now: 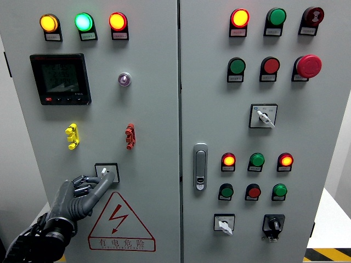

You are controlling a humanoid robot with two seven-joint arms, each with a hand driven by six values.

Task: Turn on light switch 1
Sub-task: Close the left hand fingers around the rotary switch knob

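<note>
Left hand (82, 193) is raised at cabinet's lower left, thumb extended onto rotary switch (106, 172) below yellow handle (72, 136), remaining fingers curled, presumably so the knob can be turned.

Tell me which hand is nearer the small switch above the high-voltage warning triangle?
Left. The left hand has an extended thumb reaching up onto the rotary switch, apparently touching its knob, just above the warning triangle. The right hand is out of view.
</note>
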